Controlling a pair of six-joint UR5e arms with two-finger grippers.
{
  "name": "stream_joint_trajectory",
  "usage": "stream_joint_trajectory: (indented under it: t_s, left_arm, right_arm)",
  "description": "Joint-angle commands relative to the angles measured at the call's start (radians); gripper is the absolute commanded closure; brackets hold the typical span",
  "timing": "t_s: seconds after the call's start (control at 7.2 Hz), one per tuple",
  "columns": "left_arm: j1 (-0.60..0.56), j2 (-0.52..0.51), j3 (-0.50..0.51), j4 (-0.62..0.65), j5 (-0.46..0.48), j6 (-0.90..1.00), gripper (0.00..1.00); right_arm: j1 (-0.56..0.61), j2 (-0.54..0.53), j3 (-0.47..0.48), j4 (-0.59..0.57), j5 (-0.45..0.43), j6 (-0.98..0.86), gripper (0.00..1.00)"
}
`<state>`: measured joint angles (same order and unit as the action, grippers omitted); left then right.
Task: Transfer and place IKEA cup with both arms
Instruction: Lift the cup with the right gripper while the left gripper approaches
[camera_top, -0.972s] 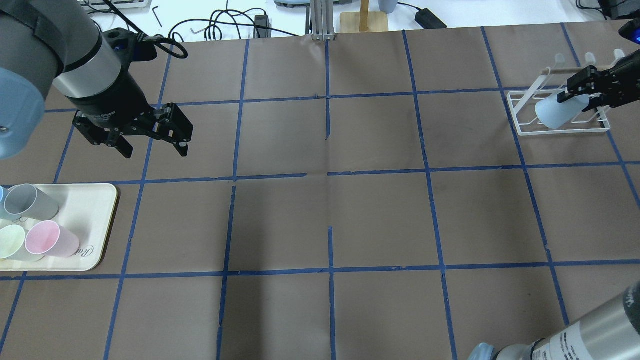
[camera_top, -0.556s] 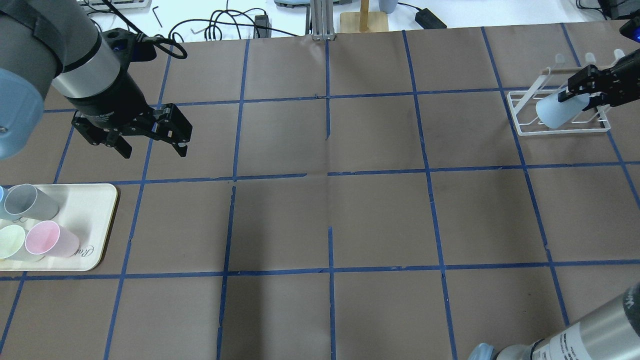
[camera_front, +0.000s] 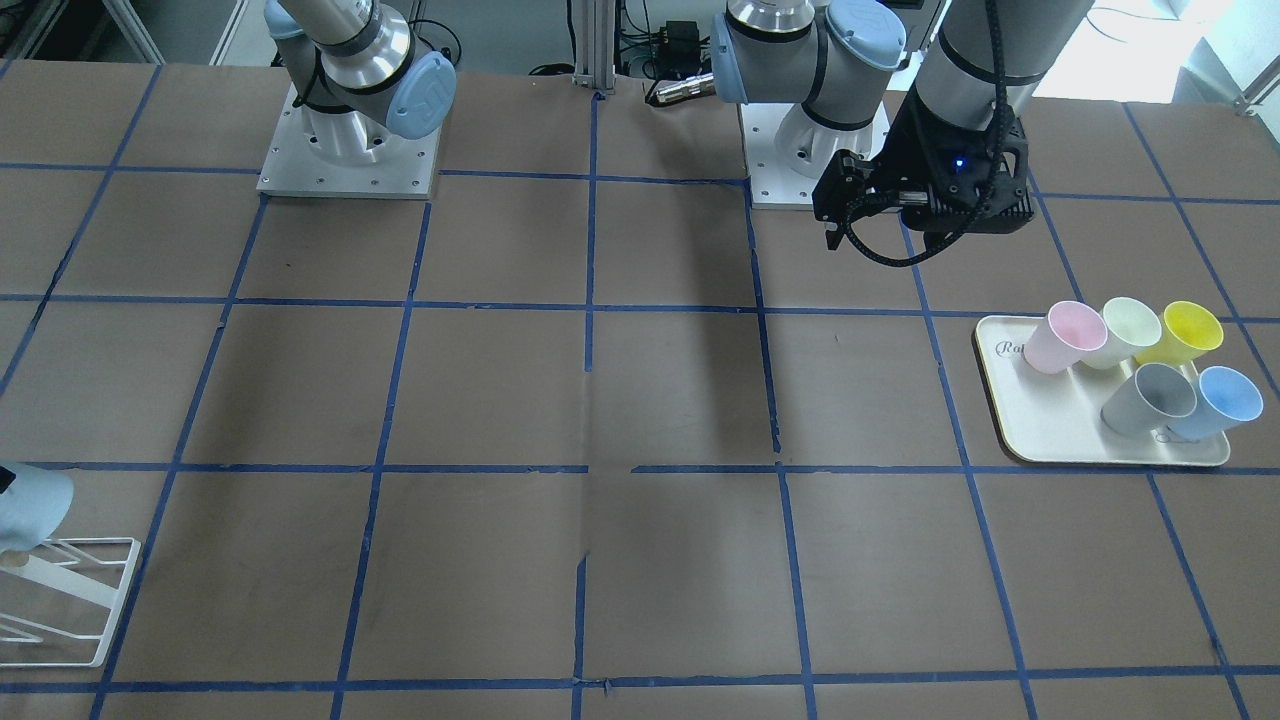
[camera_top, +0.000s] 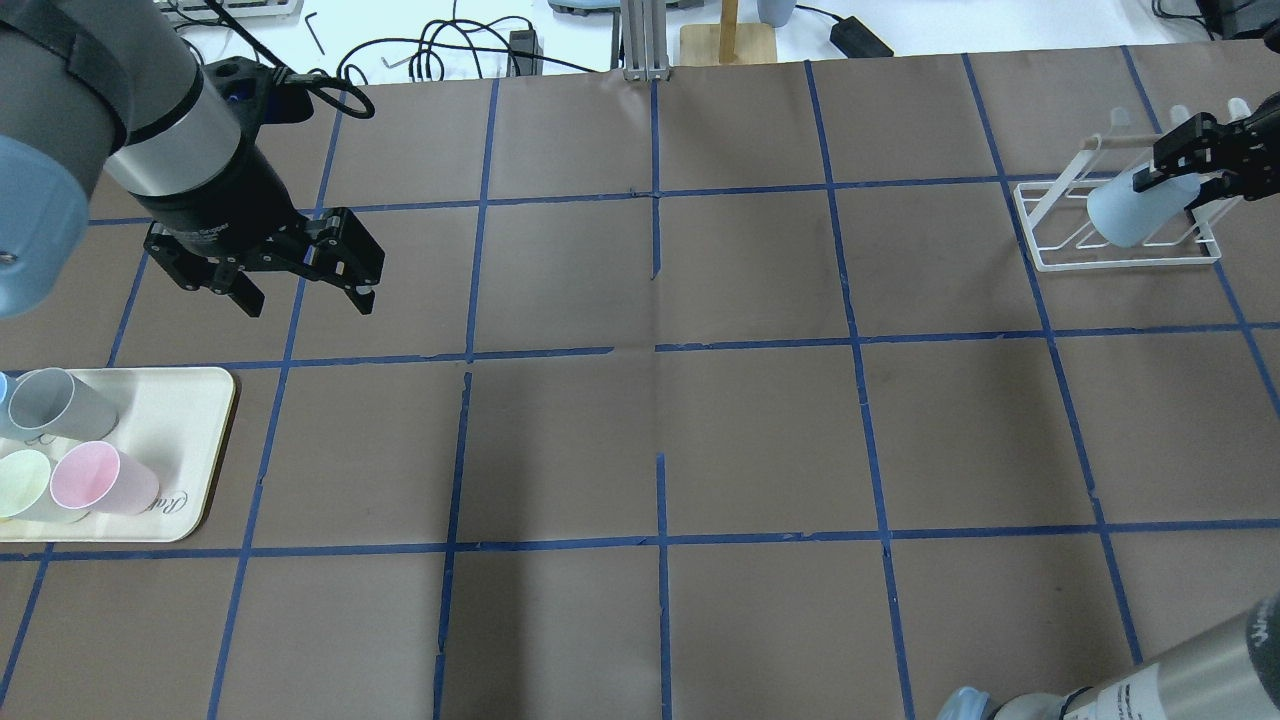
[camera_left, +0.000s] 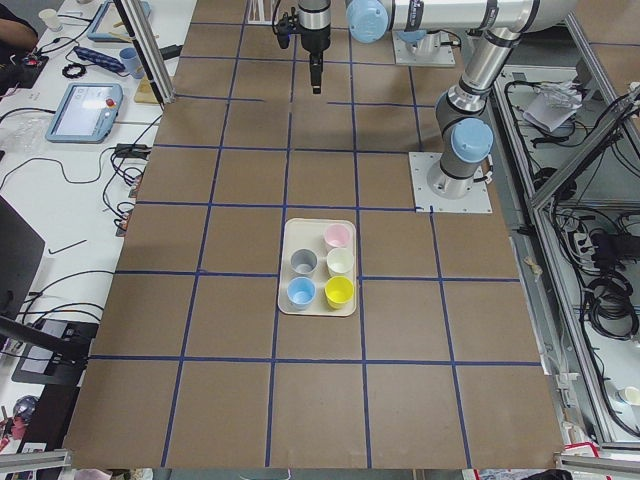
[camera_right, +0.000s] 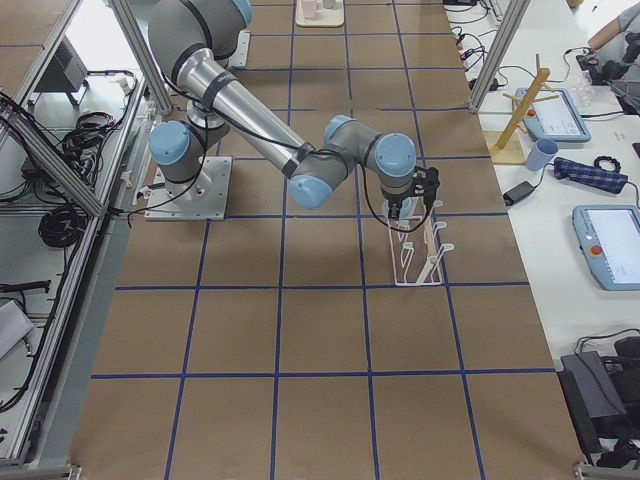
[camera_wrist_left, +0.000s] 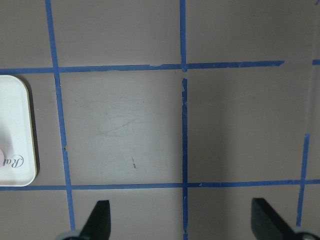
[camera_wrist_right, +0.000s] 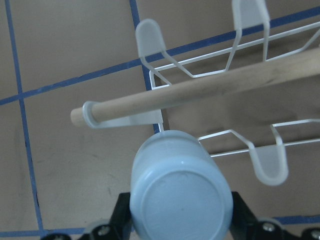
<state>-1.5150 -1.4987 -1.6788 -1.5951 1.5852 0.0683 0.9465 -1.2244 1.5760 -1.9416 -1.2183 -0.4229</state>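
Note:
The IKEA cup (camera_top: 1125, 213), a light-blue tumbler, is held in my right gripper (camera_top: 1168, 183), which is shut on it above the white wire rack (camera_top: 1120, 263) at the far right. In the right wrist view the cup (camera_wrist_right: 180, 200) shows its base to the camera, just in front of the rack's wooden rod (camera_wrist_right: 200, 92). The front-facing view shows the cup (camera_front: 30, 505) at the left edge above the rack (camera_front: 70, 600). My left gripper (camera_top: 308, 298) is open and empty above the table, its fingertips (camera_wrist_left: 97, 220) wide apart.
A cream tray (camera_front: 1050, 440) holds a second blue cup (camera_front: 1222, 400), a grey cup (camera_front: 1150, 398), a pink cup (camera_front: 1065, 337), a pale green and a yellow cup. The tray (camera_top: 190, 450) lies near my left gripper. Cables lie beyond the far table edge.
My right gripper has lifted the blue cup a little higher over the rack. My left arm has not moved.

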Motion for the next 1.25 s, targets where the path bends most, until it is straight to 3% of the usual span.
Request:
stream_joint_trajectory:
  t_s: [0.0, 0.14, 0.42, 0.69, 1.11]
  left_arm:
    - [0.007, 0.002, -0.012, -0.006, -0.013, 0.005, 0.00]
    - [0.009, 0.003, 0.007, -0.005, -0.061, -0.002, 0.00]
    - [0.038, 0.012, 0.013, -0.006, -0.282, -0.004, 0.00]
    - [0.108, 0.011, -0.005, -0.005, -0.625, -0.004, 0.00]
    - [0.165, -0.003, -0.074, -0.046, -1.000, -0.010, 0.00]
  right_arm:
    - [0.000, -0.081, -0.011, 0.112, -0.052, 0.001, 0.46]
    - [0.006, -0.134, -0.010, 0.154, -0.070, 0.001, 0.46]
    - [0.088, -0.202, -0.010, 0.197, -0.090, -0.013, 0.46]
    - [0.231, -0.265, -0.010, 0.211, -0.072, -0.019, 0.52]
    - [0.449, -0.253, 0.016, 0.170, 0.259, -0.014, 0.67]
